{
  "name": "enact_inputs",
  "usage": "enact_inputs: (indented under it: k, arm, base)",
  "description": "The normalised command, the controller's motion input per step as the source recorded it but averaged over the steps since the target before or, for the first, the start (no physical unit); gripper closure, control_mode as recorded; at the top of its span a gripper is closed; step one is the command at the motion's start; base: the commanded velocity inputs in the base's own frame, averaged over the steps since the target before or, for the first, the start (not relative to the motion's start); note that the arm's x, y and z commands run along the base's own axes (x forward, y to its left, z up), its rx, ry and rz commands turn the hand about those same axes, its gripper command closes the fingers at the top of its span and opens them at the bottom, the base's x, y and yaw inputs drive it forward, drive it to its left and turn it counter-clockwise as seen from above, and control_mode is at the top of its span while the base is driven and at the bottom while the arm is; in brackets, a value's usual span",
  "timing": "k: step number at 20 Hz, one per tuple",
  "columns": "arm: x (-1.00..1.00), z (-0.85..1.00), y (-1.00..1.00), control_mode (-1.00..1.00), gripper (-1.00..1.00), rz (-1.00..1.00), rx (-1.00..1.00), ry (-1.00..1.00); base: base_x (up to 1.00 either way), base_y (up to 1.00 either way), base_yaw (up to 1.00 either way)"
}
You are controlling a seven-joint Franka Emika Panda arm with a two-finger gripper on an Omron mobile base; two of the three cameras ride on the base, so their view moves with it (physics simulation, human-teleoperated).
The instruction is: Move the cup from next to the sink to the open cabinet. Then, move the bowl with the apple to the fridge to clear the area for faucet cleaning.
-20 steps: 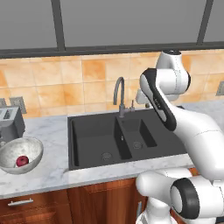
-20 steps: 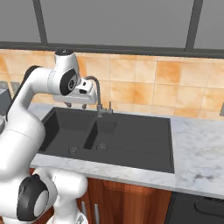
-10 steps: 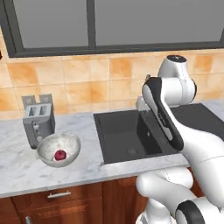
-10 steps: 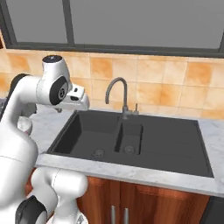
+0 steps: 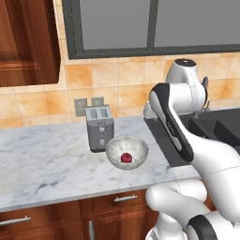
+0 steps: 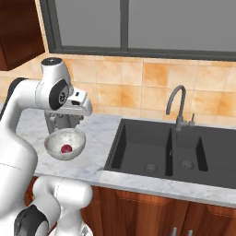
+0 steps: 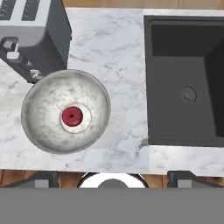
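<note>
On the marble counter (image 5: 42, 164), left of the sink (image 6: 170, 147), you have the bowl (image 5: 127, 151) with the apple (image 5: 126, 157) at its centre. The toaster (image 5: 99, 126) stands just behind the bowl; from the hand view the bowl's rim overlaps the toaster's lower corner, so that side is tight. Bare counter lies between bowl and sink edge, and the bowl sits near the front edge. Your gripper (image 7: 112, 175) hangs high above, fingers spread wide, holding nothing. The faucet (image 6: 177, 107) rises behind the basins.

A white-grey speckled bowl (image 7: 65, 110) holds a dark red apple (image 7: 72, 116). The toaster (image 7: 33, 35) is dark grey, the sink (image 7: 186, 81) matte black, the counter (image 7: 109, 48) grey-veined white marble.
</note>
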Motion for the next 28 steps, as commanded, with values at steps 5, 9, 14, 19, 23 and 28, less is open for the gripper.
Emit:
enact_inputs:
  k: [5,9,14,19,23,28]
  arm:
    - [0.31,-0.31,0.0,-1.0,-1.0,0.0,0.0,0.0]
    - [0.62,-0.9,-0.01,-1.0,-1.0,0.0,0.23,0.05]
    - [0.48,-0.96,0.05,-1.0,-1.0,0.02,0.29,0.0]
    - [0.14,-0.51,0.01,-1.0,-1.0,0.0,0.08,0.19]
    - [0.12,-0.67,0.07,-1.0,-1.0,0.0,0.01,0.16]
    - [0.23,-0.59,0.21,-1.0,-1.0,0.0,0.01,0.1]
  base:
    - [0.0,0.0,0.0]
    - [0.0,0.0,0.0]
    - [0.0,0.0,0.0]
    - [0.0,0.0,0.0]
    - [0.0,0.0,0.0]
    - [0.0,0.0,0.0]
